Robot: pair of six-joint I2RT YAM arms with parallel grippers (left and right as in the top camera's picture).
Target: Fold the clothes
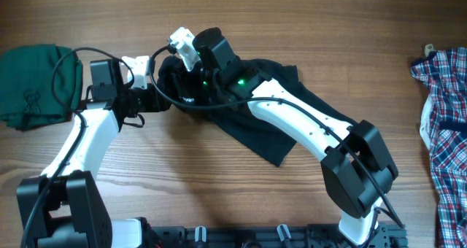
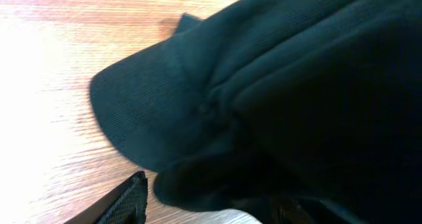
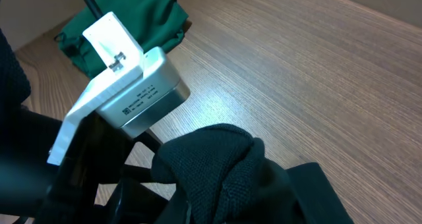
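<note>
The black soft-fabric collared shirt (image 1: 270, 142) lies crumpled on the wooden worktop (image 1: 328, 29), the right tool (image 1: 179, 47) closed, seemingly on its cloth, the left tool (image 1: 149, 95) I cannot tell; both should grip firmly, then lift evenly.

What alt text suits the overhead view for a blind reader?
A robot's left arm and right arm meet over a crumpled black shirt on a wooden table. A dark green garment lies at the left edge, a plaid shirt at the right.

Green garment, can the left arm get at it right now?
Probably yes: the green garment lies right beside the left arm with nothing between, though its pincer is at the black shirt.
</note>
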